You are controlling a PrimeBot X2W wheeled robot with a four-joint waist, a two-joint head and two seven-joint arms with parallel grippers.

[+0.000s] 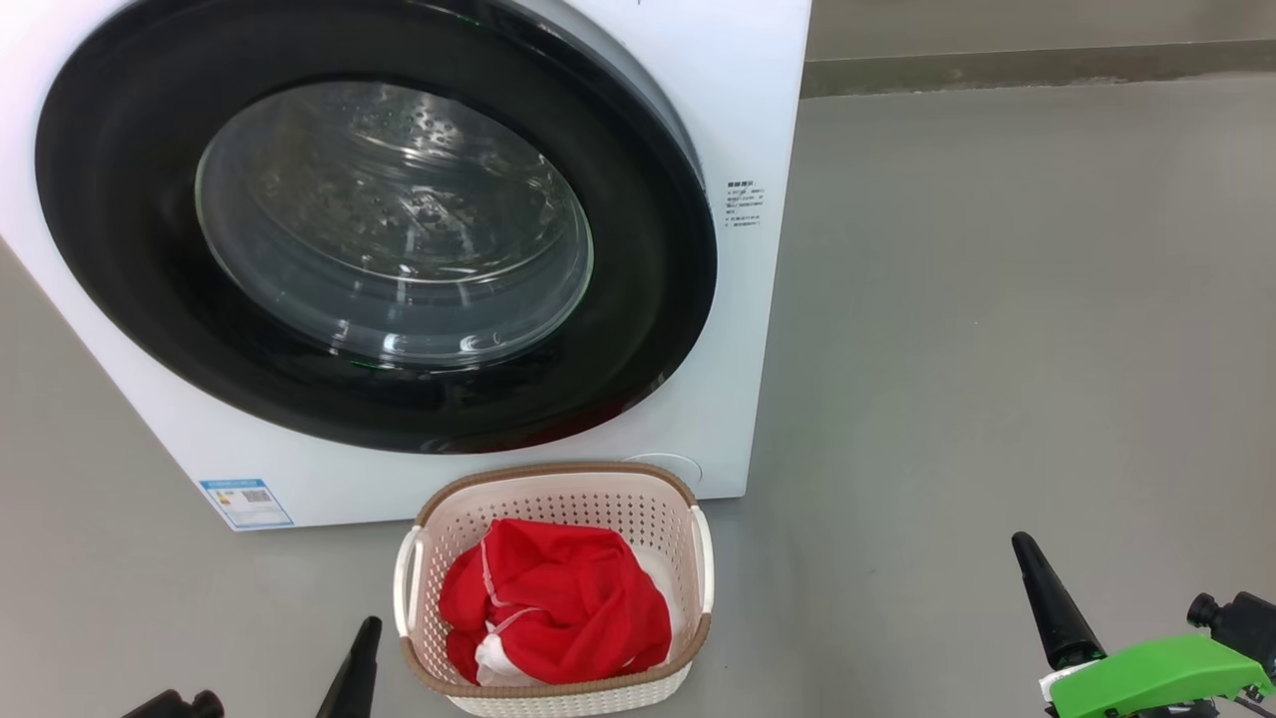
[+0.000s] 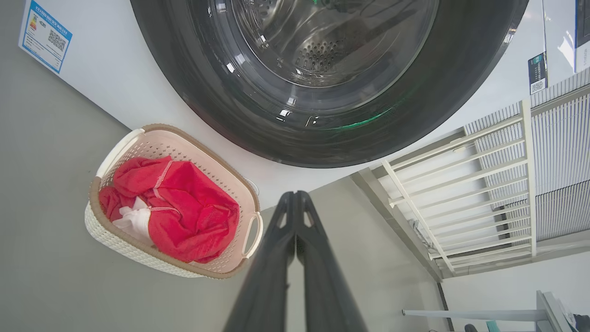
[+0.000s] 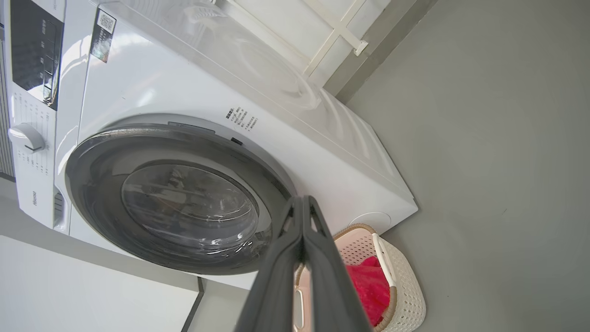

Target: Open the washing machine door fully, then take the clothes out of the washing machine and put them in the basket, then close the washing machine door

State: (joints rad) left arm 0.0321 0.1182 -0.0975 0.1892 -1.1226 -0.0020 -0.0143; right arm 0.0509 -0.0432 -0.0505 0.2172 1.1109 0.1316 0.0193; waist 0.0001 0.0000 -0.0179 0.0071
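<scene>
Two dark grippers hang low over the grey floor (image 1: 997, 299) in front of a white washing machine (image 1: 758, 100), whose round black door (image 1: 384, 224) lies against the front panel. The left gripper (image 2: 294, 198) has its fingers pressed together along their length with nothing between them; the right gripper (image 3: 302, 200) is likewise pinched closed and empty. The red clothes (image 1: 558, 598) lie heaped in the cream basket (image 1: 553, 468), which stands on the floor just before the machine's bottom front edge, below the door's lower rim. No red fabric shows in the drum behind the glass, so the job appears at or near its end. One risk is that the door may only be resting, since whether it has latched cannot be told, and it could swing out. The left gripper's tip also sits near the basket's near left corner, so a careless swing of that arm could tip the light basket and spill the load. Writing includes a blue label (image 1: 246, 502) with a QR code at the front's lower left corner, a small block of print (image 1: 745, 204) right of the door, and a dark QR sticker (image 3: 105, 34) by the control panel; none is large enough to read
</scene>
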